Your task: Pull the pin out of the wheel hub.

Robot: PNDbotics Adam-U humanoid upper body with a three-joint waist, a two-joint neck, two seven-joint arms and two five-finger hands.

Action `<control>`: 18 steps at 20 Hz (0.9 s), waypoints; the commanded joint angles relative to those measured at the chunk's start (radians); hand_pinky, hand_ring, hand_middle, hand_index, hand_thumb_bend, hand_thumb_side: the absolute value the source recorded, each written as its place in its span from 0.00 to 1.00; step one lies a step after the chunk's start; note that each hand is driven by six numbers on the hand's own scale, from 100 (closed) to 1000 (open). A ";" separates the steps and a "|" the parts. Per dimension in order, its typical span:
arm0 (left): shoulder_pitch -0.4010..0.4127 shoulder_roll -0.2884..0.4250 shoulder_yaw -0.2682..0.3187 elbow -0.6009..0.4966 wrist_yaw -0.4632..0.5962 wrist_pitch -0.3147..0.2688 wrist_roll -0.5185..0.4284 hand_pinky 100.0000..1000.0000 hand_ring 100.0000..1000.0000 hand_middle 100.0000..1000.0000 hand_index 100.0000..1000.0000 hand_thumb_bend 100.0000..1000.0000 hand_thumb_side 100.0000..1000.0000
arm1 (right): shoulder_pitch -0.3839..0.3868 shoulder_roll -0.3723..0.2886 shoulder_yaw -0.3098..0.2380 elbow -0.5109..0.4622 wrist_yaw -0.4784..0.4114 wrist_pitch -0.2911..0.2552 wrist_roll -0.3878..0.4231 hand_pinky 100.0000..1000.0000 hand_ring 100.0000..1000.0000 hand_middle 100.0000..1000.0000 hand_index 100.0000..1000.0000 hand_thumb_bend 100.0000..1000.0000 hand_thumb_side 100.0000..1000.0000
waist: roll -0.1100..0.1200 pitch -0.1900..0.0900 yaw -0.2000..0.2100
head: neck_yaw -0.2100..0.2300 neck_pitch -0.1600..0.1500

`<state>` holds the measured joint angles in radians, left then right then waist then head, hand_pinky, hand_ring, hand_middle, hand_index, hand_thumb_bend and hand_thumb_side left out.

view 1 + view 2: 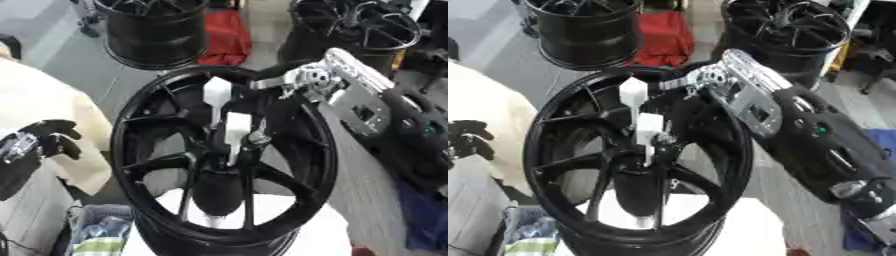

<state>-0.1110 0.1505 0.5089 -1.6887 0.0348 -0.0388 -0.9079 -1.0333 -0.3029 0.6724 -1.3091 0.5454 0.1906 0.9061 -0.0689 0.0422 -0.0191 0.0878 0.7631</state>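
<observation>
While the hub (pixel 223 165) lies flat, its white pin (pixel 234 131) juts from the centre; right hand (pixel 262 142) reaches through there, grip hidden. Left hand (pixel 51 136) idles curled, empty.

A white pin (pixel 229 131) stands upright in the black wheel hub's (pixel 131 125) centre.

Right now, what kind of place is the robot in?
Probably a wheel workshop or factory floor. A big black wheel hub with a white pin sits in front, and more black wheel rims stand on the grey floor behind.
</observation>
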 commanded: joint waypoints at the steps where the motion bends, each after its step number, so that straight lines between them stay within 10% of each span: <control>1: -0.004 0.014 0.002 -0.013 0.000 0.000 0.001 0.55 0.53 0.59 0.77 0.00 0.79 | -0.015 -0.005 -0.007 -0.013 -0.007 0.012 0.001 0.69 0.65 0.62 0.72 0.32 0.30 | 0.006 -0.007 0.000 | -0.002 -0.006; 11: -0.005 0.014 0.001 -0.014 0.000 0.000 0.001 0.55 0.53 0.59 0.77 0.00 0.78 | 0.002 -0.018 0.003 -0.036 -0.013 0.016 0.001 0.67 0.63 0.60 0.70 0.29 0.29 | 0.006 -0.007 0.000 | -0.002 -0.008; 18: -0.005 0.014 0.002 -0.013 -0.001 0.001 0.001 0.55 0.53 0.59 0.77 0.00 0.79 | 0.000 -0.040 -0.029 -0.119 -0.008 0.023 0.001 0.57 0.49 0.43 0.51 0.00 0.04 | 0.006 -0.007 0.000 | -0.001 -0.008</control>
<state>-0.1110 0.1504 0.5090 -1.6887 0.0342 -0.0386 -0.9078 -1.0112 -0.3166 0.6650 -1.3970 0.5414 0.2042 0.9046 -0.0694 0.0434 -0.0191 0.0860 0.7629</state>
